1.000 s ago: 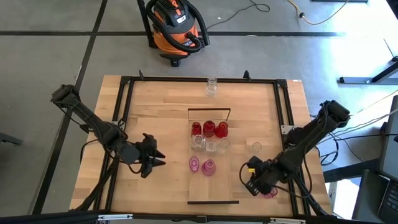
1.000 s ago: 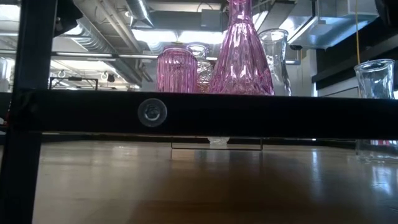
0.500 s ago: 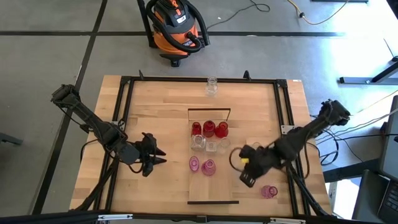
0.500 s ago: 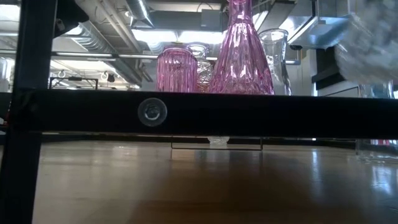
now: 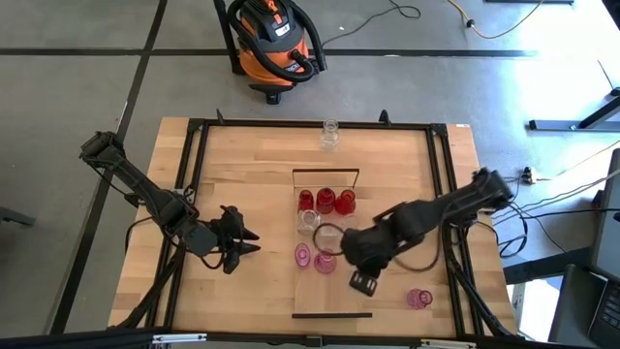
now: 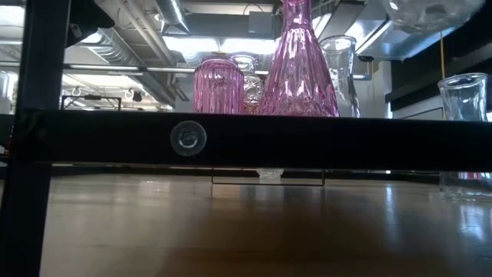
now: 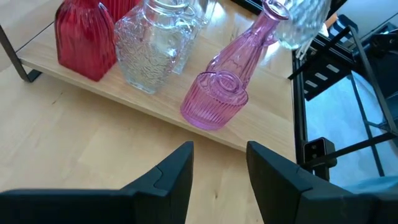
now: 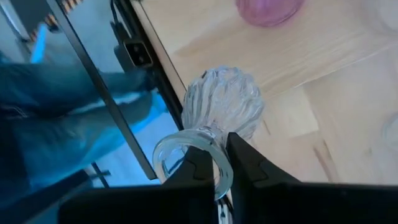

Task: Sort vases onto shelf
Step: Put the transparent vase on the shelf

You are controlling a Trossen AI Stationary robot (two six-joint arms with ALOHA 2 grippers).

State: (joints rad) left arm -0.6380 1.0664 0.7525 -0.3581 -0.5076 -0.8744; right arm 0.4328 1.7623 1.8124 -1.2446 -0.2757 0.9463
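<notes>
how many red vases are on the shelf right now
3. The red vases stand in a row across the far end of the shelf: one on the left, one in the middle, one on the right. The right arm covers part of the shelf, so more could be hidden.

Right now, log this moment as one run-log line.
right gripper: shut on clear vase, carrying over shelf | left gripper: open, waiting beside shelf

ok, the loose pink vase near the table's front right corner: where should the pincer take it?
Probably at the neck just under the rim, coming straight down. The pink vase stands upright, mouth up, alone on the table, so nothing crowds a top approach. The right pincer grips a clear vase by the wall of its rim, one finger inside the mouth.
</notes>
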